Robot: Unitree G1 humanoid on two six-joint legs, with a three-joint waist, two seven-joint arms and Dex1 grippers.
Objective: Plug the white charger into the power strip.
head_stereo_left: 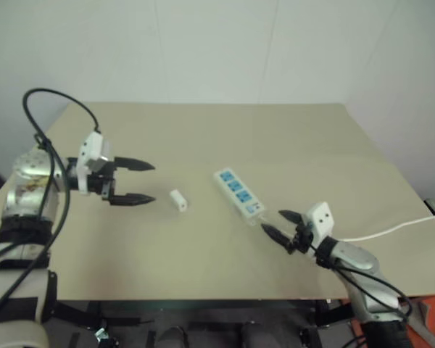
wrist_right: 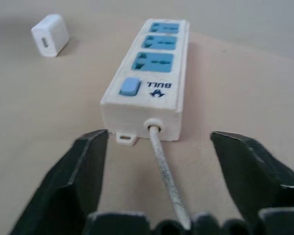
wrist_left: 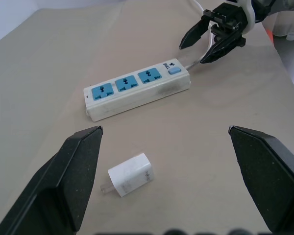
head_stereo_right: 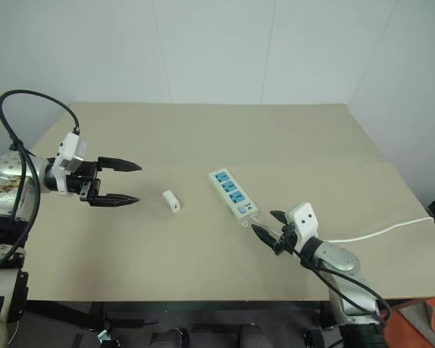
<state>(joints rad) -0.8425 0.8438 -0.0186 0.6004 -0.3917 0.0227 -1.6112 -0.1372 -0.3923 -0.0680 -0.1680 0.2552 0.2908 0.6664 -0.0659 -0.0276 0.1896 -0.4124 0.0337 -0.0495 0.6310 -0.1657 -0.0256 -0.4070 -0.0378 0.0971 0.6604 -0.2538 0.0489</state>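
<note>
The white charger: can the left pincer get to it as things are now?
Probably yes. The white charger lies alone on the table, apart from the power strip, and the open left pincer points at it with nothing between.

Head pair looks down+fwd over table (head_stereo_left: 203, 130), near-same scene. Left wrist cam sits close above charger (wrist_left: 130, 175), facing power strip (wrist_left: 137, 90). Right wrist cam low, right at strip's cord end; both share strip+charger.
</note>
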